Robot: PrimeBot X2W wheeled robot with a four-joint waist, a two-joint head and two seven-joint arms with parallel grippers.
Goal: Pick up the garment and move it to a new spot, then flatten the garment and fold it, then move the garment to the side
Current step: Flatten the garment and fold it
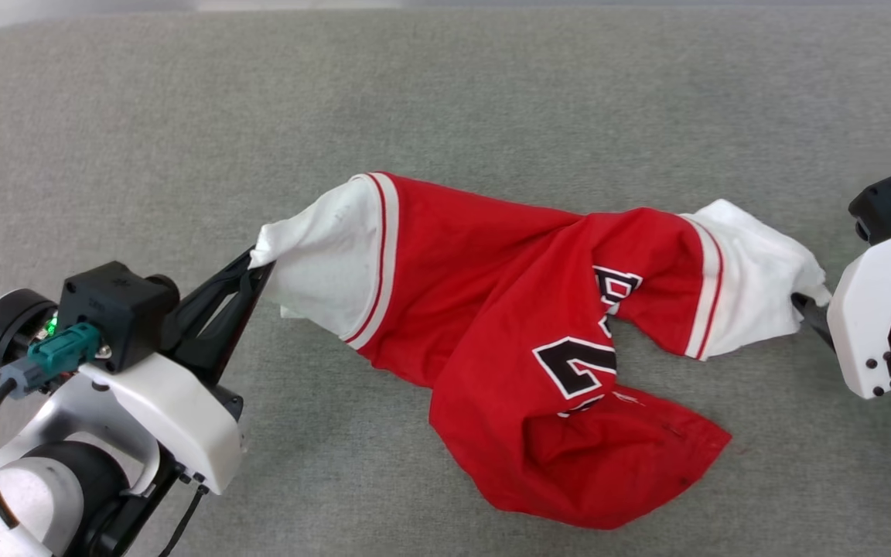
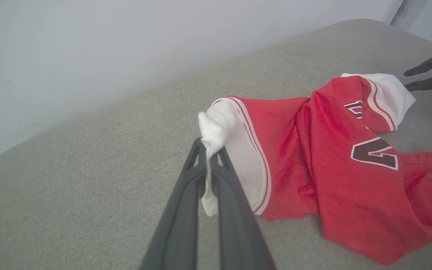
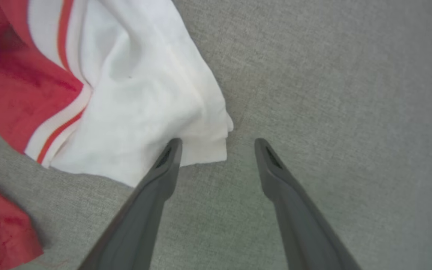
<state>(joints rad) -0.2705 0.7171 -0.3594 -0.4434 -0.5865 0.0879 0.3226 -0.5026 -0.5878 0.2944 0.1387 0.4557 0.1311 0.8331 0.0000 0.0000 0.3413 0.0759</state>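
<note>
- Fingers of your left gripper (image 1: 258,267) are pressed tight together, pinching the tip of a white sleeve (image 1: 329,255) of the garment (image 1: 492,325).
- From your head view, that arm reaches in from 8 o'clock, and the pinched sleeve forms the garment's 9 o'clock end.
- Your left wrist view shows a wad of white cloth bunched above the fingertips, with a strip hanging down between the two fingers.
- You find the garment crumpled across the middle of the grey fabric surface (image 1: 445,93), stretched from 9 o'clock to 3 o'clock, with a loose red fold spilling toward 5 o'clock.
- Its body is bright red, and both sleeves are white and edged with red-and-white stripes.
- Black numbers (image 1: 577,367) outlined in white sit on a creased panel just to the 3 o'clock side of the centre. They are partly folded under, so you cannot read them whole.
- At the 3 o'clock end, the second white sleeve (image 1: 755,286) lies on the surface with its corner pointing toward 3 o'clock.
- Your right gripper (image 1: 805,305) sits at the 3 o'clock edge of the head view, right at that sleeve's corner.
- Its fingers are spread wide apart and have hold of nothing.
- In your right wrist view, one fingertip is at the sleeve's hem and the other is over bare grey fabric, while the sleeve's corner reaches into the gap between them.
- You cannot tell from these views whether that first fingertip actually touches the cloth.
- A pale wall (image 2: 88,56) rises behind the surface in your left wrist view.
</note>
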